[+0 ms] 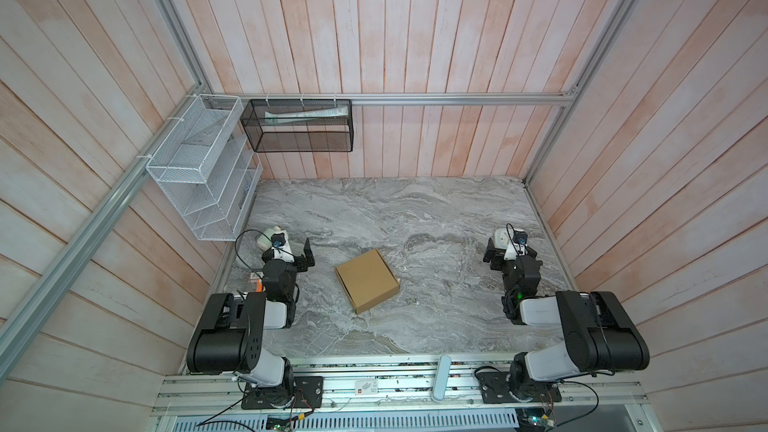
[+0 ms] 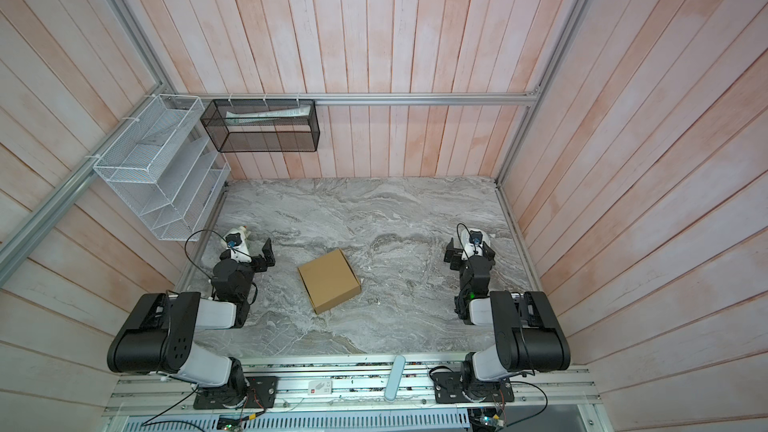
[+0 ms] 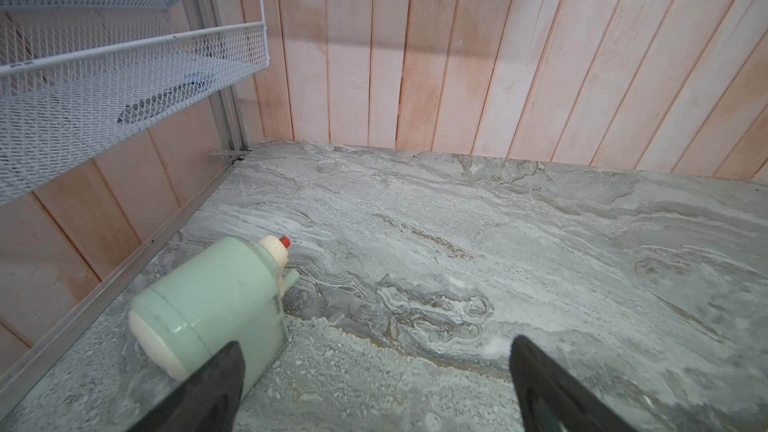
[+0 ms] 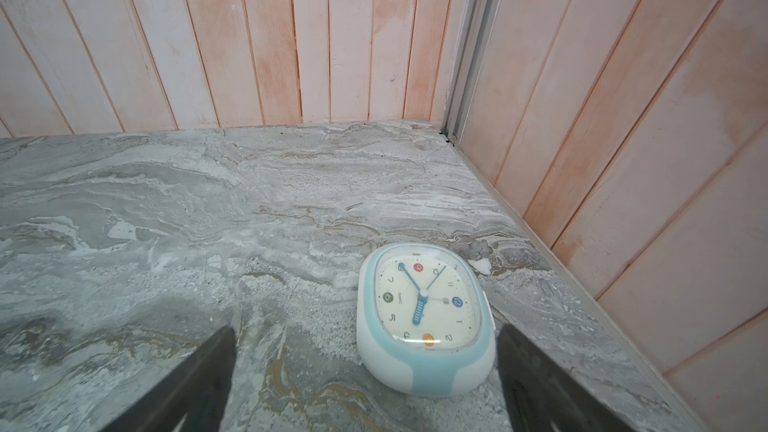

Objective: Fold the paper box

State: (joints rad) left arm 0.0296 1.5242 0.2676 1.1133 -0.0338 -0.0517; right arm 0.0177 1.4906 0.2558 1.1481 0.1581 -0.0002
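The paper box [image 1: 366,280] [image 2: 329,280] is a plain brown, shallow square cardboard box lying shut on the marble table [image 1: 415,209], near the middle. It shows in both top views and in neither wrist view. My left gripper [image 1: 306,255] [image 2: 266,257] [image 3: 376,342] hovers left of the box, apart from it, open and holding nothing. Well to the right of the box, my right gripper [image 1: 492,253] [image 2: 453,257] [image 4: 365,328] also stands open with nothing in it.
A mint-green cylindrical device [image 3: 216,301] [image 1: 268,236] lies by the left wall just ahead of the left gripper. A white and blue clock [image 4: 424,317] [image 1: 503,238] lies face up ahead of the right gripper. A white wire rack [image 1: 203,168] and a black mesh basket [image 1: 299,126] hang on the walls.
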